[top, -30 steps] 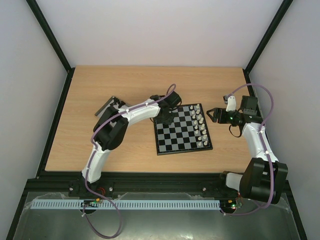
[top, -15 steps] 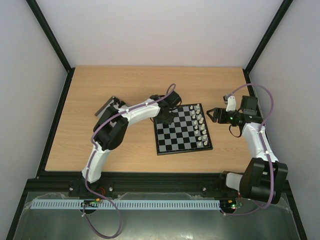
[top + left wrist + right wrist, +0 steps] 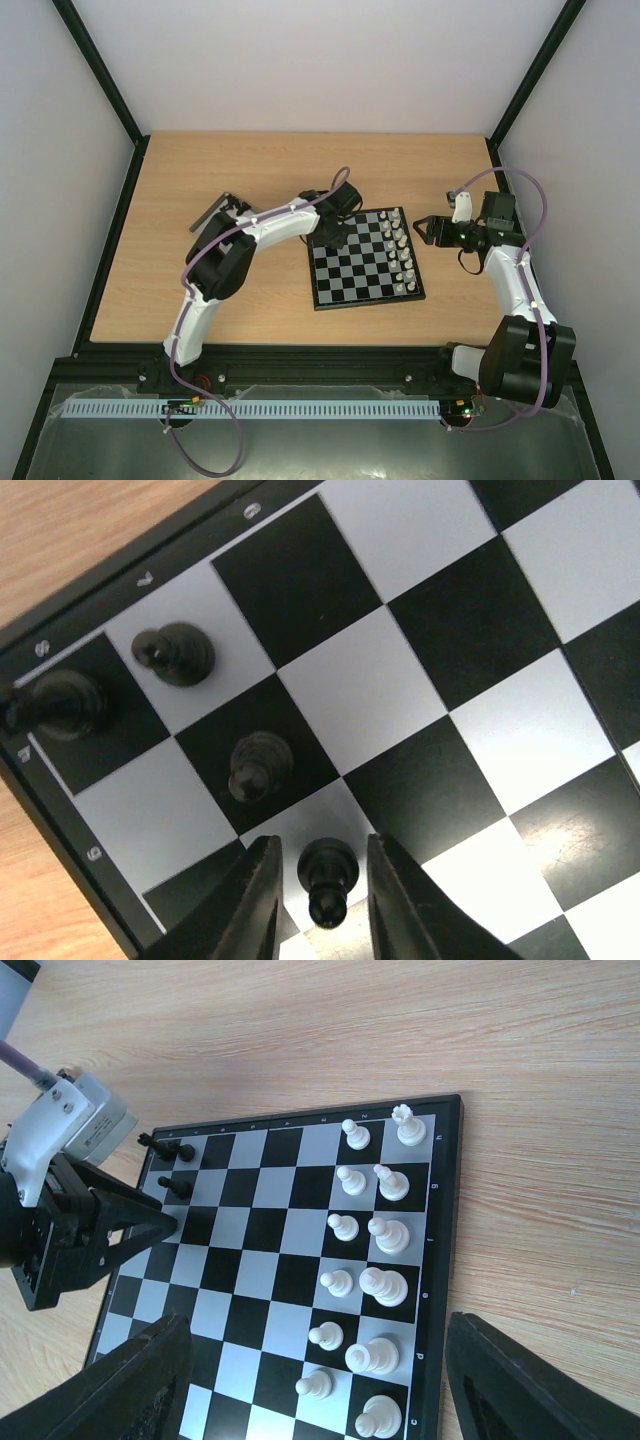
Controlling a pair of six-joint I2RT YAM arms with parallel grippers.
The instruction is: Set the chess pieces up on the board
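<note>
The board [image 3: 350, 275] lies in the middle of the table. White pieces [image 3: 401, 252] stand in two rows along its right side, also in the right wrist view [image 3: 375, 1230]. My left gripper [image 3: 332, 236] is low over the board's far left corner. Its jaws [image 3: 322, 855] stand open on either side of a black pawn [image 3: 330, 872] standing on a pale square, with a gap on each side. Three more black pieces [image 3: 172, 653] stand nearby. My right gripper [image 3: 425, 228] is wide open and empty, held beside the board's right edge [image 3: 445, 1260].
A dark flat tray [image 3: 212, 212] lies on the wood behind the left arm. Black frame posts and white walls close in the table on the left, the right and the far side.
</note>
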